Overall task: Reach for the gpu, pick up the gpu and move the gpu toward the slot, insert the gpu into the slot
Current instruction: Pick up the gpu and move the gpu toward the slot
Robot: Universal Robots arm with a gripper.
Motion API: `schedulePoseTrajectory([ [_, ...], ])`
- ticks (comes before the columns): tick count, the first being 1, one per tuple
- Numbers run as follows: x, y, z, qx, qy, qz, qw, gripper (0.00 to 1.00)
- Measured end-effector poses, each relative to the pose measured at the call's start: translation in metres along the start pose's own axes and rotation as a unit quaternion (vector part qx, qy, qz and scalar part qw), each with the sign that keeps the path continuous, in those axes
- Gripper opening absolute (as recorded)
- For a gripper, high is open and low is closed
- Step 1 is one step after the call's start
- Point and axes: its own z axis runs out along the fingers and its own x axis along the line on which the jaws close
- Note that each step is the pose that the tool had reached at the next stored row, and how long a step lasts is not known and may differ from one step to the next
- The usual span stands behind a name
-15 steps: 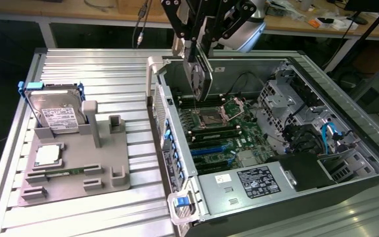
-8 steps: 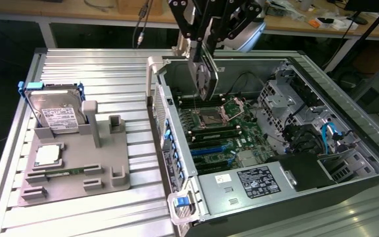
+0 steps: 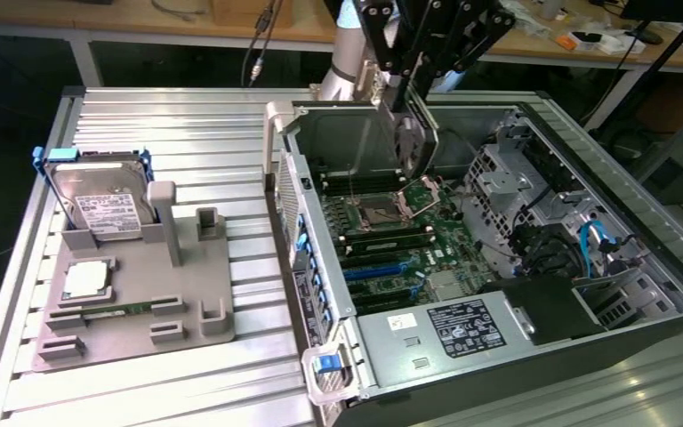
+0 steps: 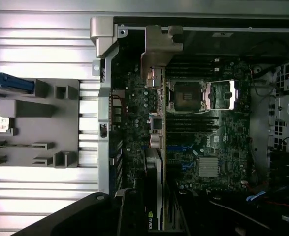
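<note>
At the exterior view's left, a grey fixture (image 3: 140,307) lay on the ribbed metal table (image 3: 175,120), with a silver hard drive (image 3: 99,203) standing in it. To its right stood the open computer case (image 3: 285,191), its motherboard (image 3: 448,227) exposed. On that board the slot (image 3: 377,267) (image 4: 176,147) lay bare, a blue strip running from the case's rear wall toward the exterior view's right. A little right of it and farther back, the gpu (image 3: 419,147) (image 4: 154,187) hung in the air over the area of the processor socket (image 3: 383,211), apart from the slot and not in it. In the exterior view the card showed tall and narrow, its long axis close to upright, the lower end leaning slightly toward the exterior view's right. The wrist view caught it edge-on, a thin strip running away from the gripper, with the metal end bracket (image 4: 159,46) at the far end, pointing away from the fingers. The gripper (image 3: 404,80) (image 4: 156,219) was pinched on the card's near end, a dark finger (image 4: 129,211) on either side, touching nothing else. At the exterior view's right sat the drive cages (image 3: 508,178) and blue cables (image 3: 590,245)
</note>
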Motion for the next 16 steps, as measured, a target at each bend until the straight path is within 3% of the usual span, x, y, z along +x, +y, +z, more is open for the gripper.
schedulePoseTrajectory([
  [5, -0.021, -0.0003, 0.0006, 0.0, 0.0, 0.0, 1.0, 0.27],
  [6, -0.03, -0.0004, 0.0009, 0.0, 0.0, 0.0, 1.0, 0.27],
  [11, -0.056, -0.0008, 0.0016, 0.0, 0.0, 0.0, 1.0, 0.27],
  [16, -0.061, -0.0009, 0.0019, -0.0003, 0.0, 0.0, 1.0, 0.27],
])
